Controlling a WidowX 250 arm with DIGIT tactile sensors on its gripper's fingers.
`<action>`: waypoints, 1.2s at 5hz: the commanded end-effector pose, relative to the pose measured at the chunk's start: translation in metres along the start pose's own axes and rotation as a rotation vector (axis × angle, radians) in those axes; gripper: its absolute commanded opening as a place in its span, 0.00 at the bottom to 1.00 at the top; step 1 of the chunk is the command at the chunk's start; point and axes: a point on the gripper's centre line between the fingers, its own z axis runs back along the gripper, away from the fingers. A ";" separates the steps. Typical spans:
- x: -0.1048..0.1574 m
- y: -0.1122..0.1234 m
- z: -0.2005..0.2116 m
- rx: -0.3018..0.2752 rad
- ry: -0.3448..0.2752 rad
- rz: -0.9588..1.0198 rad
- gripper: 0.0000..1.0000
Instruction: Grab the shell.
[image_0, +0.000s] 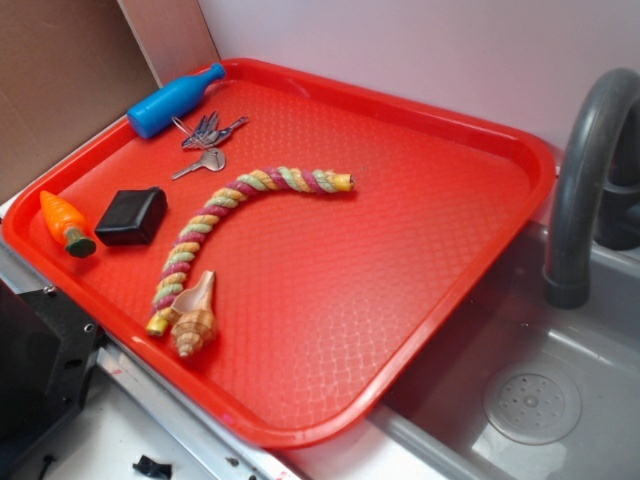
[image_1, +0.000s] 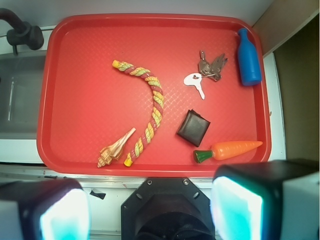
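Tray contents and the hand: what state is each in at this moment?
shell: lying on its side, untouched, close beside the rope's end.
rope: lying curved, not held.
carrot: lying flat near the tray edge.
black box: closed, resting flat.
keys: lying spread on their ring.
blue bottle: lying on its side.
tray: flat, one corner over the sink.
hand: open, empty, well above the tray.

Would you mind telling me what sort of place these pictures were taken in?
Probably a toy kitchen set used as a robot test station: a grey sink with a dark faucet sits beside a red tray holding small items such as the shell and a toy carrot.
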 end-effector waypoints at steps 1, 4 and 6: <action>0.000 0.000 0.000 0.000 0.000 0.000 1.00; 0.004 -0.021 -0.055 0.023 -0.118 0.549 1.00; 0.004 -0.035 -0.125 0.122 0.024 0.574 1.00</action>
